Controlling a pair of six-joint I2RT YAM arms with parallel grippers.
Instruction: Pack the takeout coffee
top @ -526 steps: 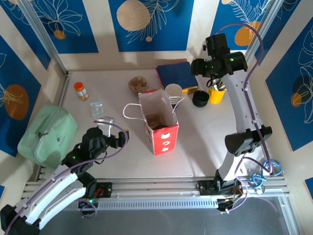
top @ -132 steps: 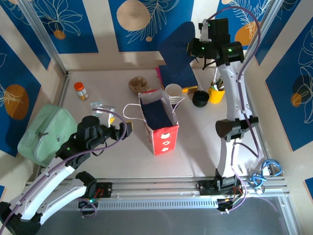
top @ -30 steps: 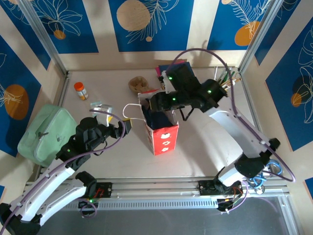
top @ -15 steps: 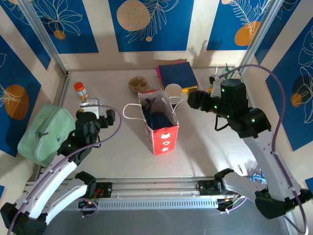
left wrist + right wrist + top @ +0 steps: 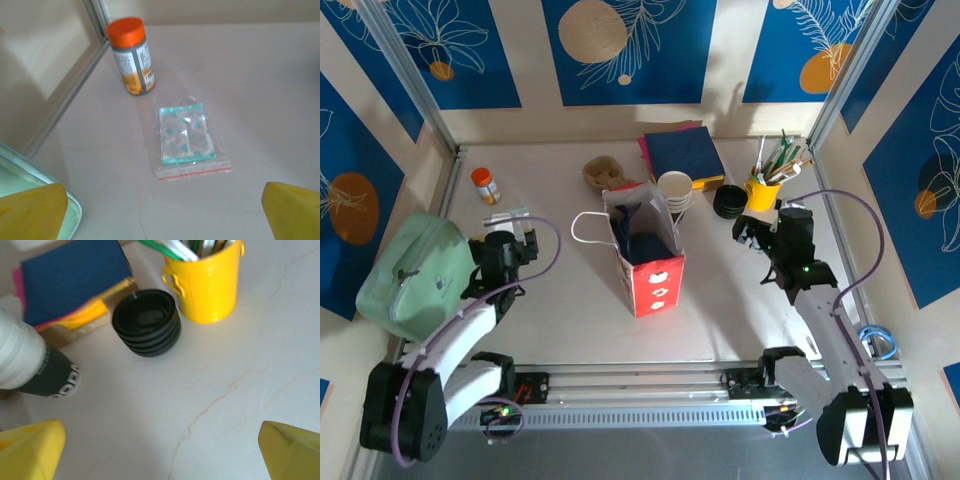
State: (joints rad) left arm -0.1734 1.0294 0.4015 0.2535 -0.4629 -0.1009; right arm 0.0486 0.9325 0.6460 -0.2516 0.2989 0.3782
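Note:
The takeout coffee cup (image 5: 675, 187), white inside with dark green sides, stands behind the red-and-white paper bag (image 5: 645, 245). In the right wrist view the cup (image 5: 47, 374) is at the left edge. A stack of black lids (image 5: 729, 201) sits just right of it, shown centre-top in the right wrist view as ribbed black lids (image 5: 146, 322). My right gripper (image 5: 757, 230) is open near the lids, its yellow fingertips (image 5: 30, 445) spread wide over bare table. My left gripper (image 5: 515, 233) is open at the far left, nothing between its fingertips (image 5: 292, 210).
A yellow cup of utensils (image 5: 207, 282) stands right of the lids. Blue napkins (image 5: 682, 152) and a brown cup carrier (image 5: 604, 172) lie behind the bag. An orange-capped bottle (image 5: 131, 56), a small zip bag (image 5: 187, 135) and a green pouch (image 5: 415, 275) sit on the left.
The right arm drew back toward the near right, its gripper now short of the lids. The left gripper pulled back left, away from the bag. A blue napkin sits in the bag.

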